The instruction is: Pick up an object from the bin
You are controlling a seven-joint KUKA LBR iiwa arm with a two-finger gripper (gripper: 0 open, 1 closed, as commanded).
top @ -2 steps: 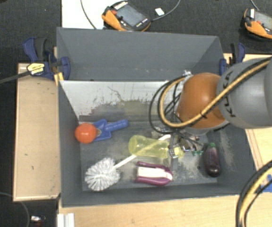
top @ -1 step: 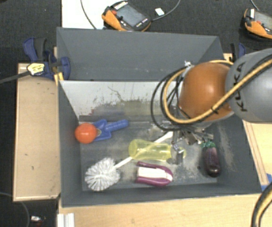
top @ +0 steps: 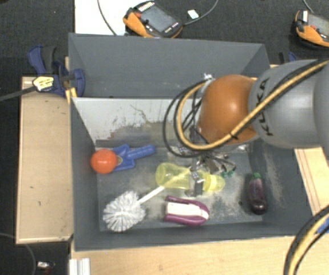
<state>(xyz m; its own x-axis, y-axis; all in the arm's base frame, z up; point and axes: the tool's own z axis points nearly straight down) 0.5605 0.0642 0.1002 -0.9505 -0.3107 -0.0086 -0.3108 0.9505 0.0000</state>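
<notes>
gripper down at the yellow plastic cup, just below frame centre

the arm (top: 293, 105) enters from the right of the frame. its orange wrist cover (top: 227, 107) and looped cables sit above the middle of the grey bin (top: 164, 62).

the gripper (top: 198, 183) is low, near the bin floor, just below the centre of the frame. it overlaps the right part of a translucent yellow plastic cup (top: 173, 176) that lies on its side. how far the gripper is open cannot be told, nor whether it has hold of the cup.

nearby things:
- a purple and white piece (top: 186, 211) lies just below the cup.
- a white brush (top: 123, 212) lies at lower left, its thin handle pointing up and right to the cup.
- a dark purple toy eggplant (top: 256, 193) lies to the right, apart from the cup.
- an orange ball (top: 103, 161) rests against a blue plastic piece (top: 133, 154) at the left of the bin.
</notes>
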